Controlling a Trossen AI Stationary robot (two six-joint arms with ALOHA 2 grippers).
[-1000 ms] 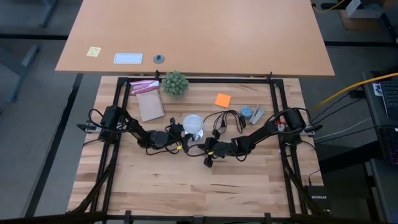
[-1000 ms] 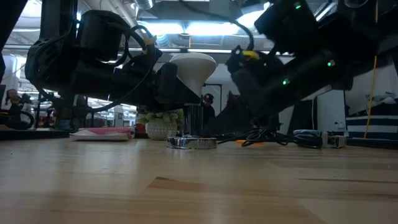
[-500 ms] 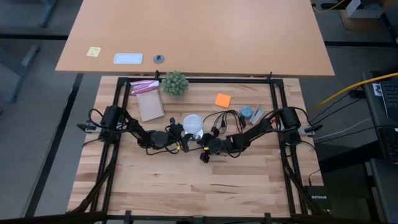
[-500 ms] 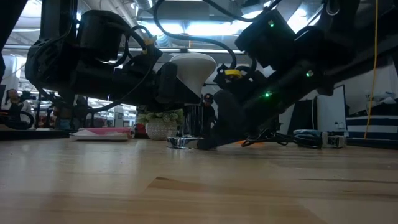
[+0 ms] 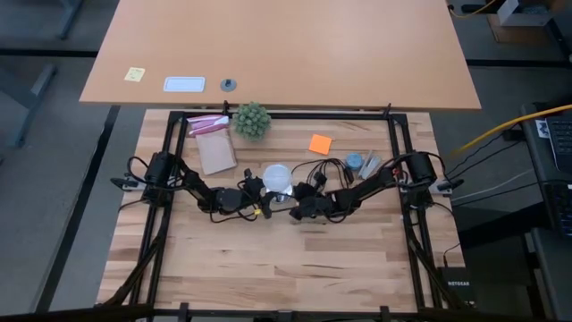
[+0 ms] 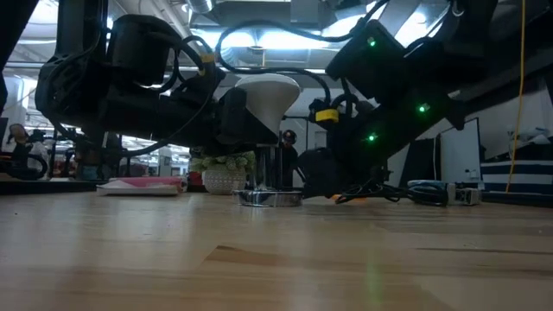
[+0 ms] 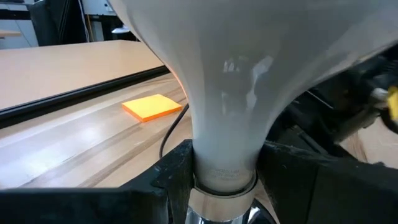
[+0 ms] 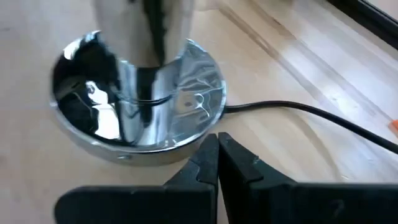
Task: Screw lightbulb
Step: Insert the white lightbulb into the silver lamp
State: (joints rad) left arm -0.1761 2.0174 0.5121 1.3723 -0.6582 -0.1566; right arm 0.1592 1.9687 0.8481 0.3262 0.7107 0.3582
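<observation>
The frosted white lightbulb (image 5: 277,177) stands upright, globe up, its silvery screw end in the chrome post of the round socket disc (image 8: 137,124) near the table's middle. My left gripper (image 7: 224,171) comes in from the table's left and is shut on the bulb. My right gripper (image 8: 217,146) comes in from the right, low over the table, fingers shut, its tips at the disc's rim. In the low view the bulb (image 6: 268,91) stands above the disc (image 6: 268,198), with my right gripper (image 6: 313,168) right beside the disc. My left gripper pinches the bulb's narrow neck (image 7: 224,163), just above the silvery screw end, between its two fingers (image 7: 177,171). The fingers come in level from the table's left. The bulb stands upright over the socket post. My right gripper's shut fingertips (image 8: 208,155) lie at the disc's rim (image 8: 186,148), slanting down from the table's right. They seem to touch it, but I cannot tell for sure.
A thin black cord (image 8: 298,109) runs from the disc toward the right and lies in loops (image 5: 326,170). An orange sticky note (image 5: 320,143), a spiky green ball plant (image 5: 251,119), a brown packet (image 5: 214,152) and small blue-grey parts (image 5: 359,163) lie farther back.
My right gripper has gone down and toward the table's far edge, up to the socket disc's rim. The bulb and the left gripper have kept still.
</observation>
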